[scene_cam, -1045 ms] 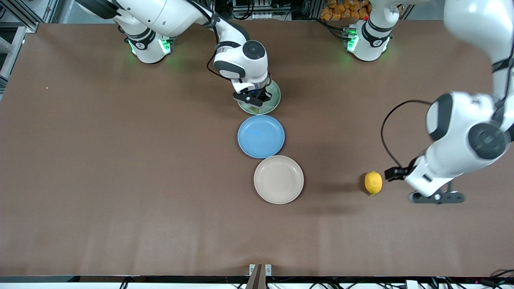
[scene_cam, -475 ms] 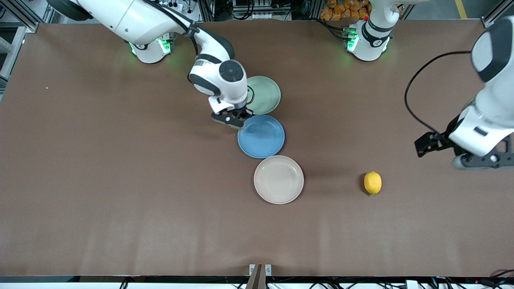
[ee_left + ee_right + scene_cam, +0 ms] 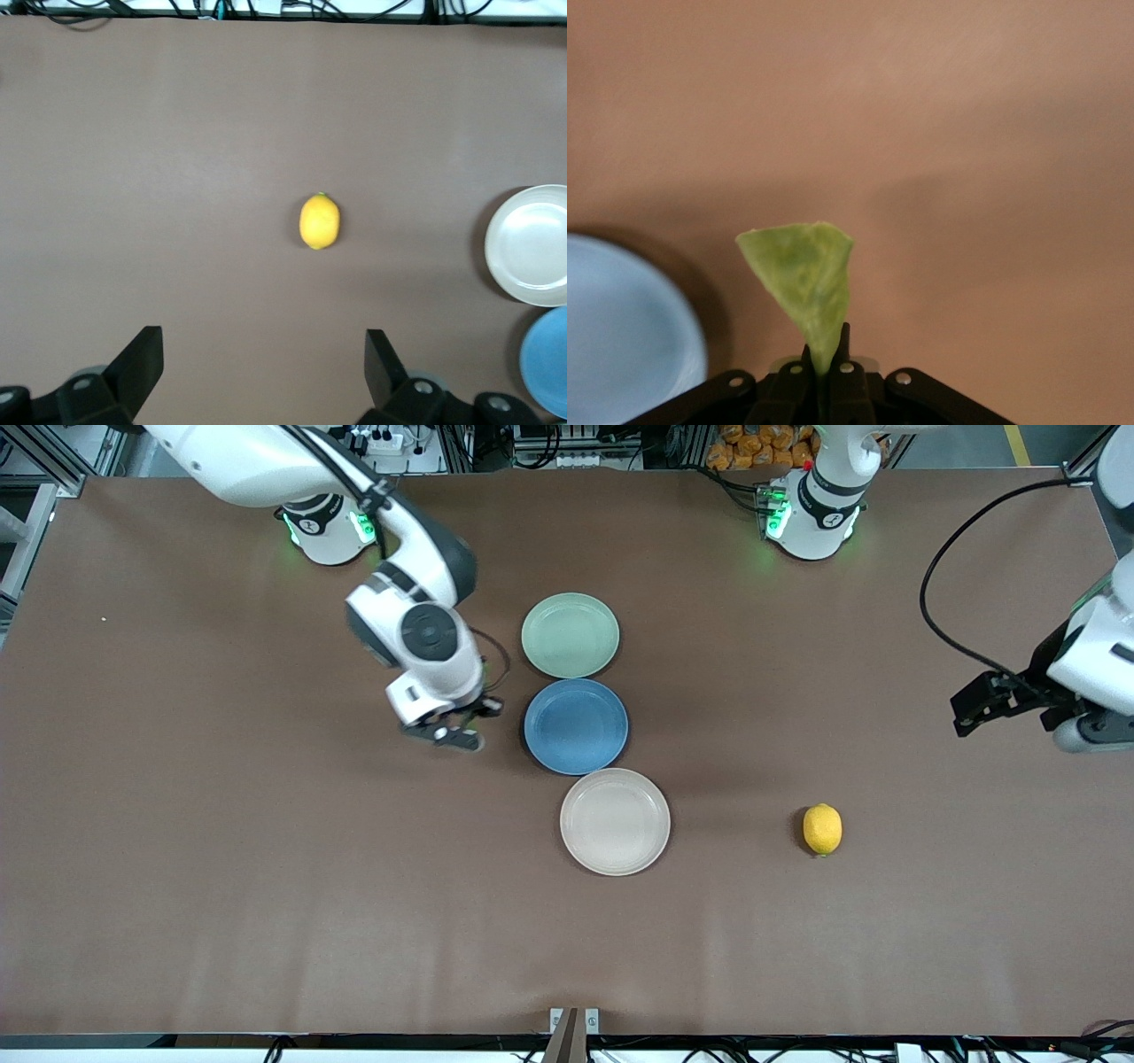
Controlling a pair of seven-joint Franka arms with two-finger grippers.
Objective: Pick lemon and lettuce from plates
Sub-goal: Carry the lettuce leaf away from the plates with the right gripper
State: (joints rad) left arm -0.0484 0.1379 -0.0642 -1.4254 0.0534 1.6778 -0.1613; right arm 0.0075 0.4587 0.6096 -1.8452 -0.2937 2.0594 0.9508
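1. Over bare table beside the blue plate [image 3: 576, 726], toward the right arm's end: right gripper [image 3: 454, 735], fingers pinched on the lettuce [image 3: 804, 288] (a pale green leaf).
2. Over the left arm's end of the table: left gripper [image 3: 263, 367], fingers spread wide, holding nothing.
3. Lemon [image 3: 822, 829]: on the table, well apart from the beige plate [image 3: 615, 821].
4. Mint plate [image 3: 570, 635]: bare.
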